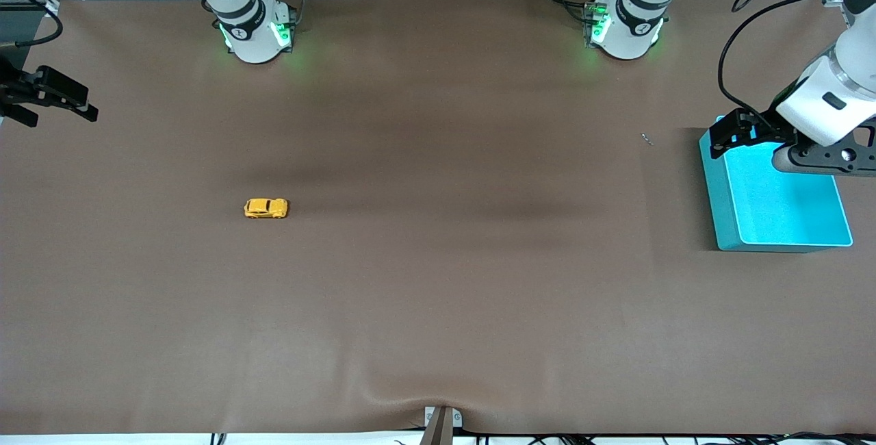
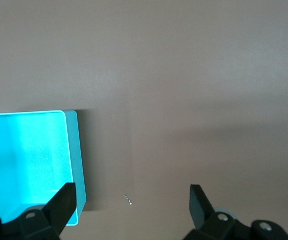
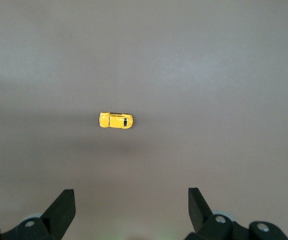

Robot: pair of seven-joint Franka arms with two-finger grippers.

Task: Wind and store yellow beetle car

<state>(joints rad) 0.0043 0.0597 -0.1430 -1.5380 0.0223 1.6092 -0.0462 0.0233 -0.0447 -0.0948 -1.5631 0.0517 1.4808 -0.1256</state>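
The yellow beetle car (image 1: 266, 208) is a tiny toy standing alone on the brown table, toward the right arm's end; it also shows in the right wrist view (image 3: 116, 120). My right gripper (image 1: 55, 104) hangs open and empty at that end's table edge, well apart from the car, its fingertips (image 3: 64, 202) spread wide. My left gripper (image 1: 725, 133) is open and empty over the corner of the teal bin (image 1: 718, 192) that lies farther from the front camera. The left wrist view shows its fingertips (image 2: 197, 200) apart above the bin's wall (image 2: 76, 160) and bare mat.
The teal bin holds nothing visible and stands at the left arm's end of the table. A tiny metallic scrap (image 1: 646, 138) lies on the mat beside the bin, also seen in the left wrist view (image 2: 129, 200). The brown mat bulges at its front edge (image 1: 441, 404).
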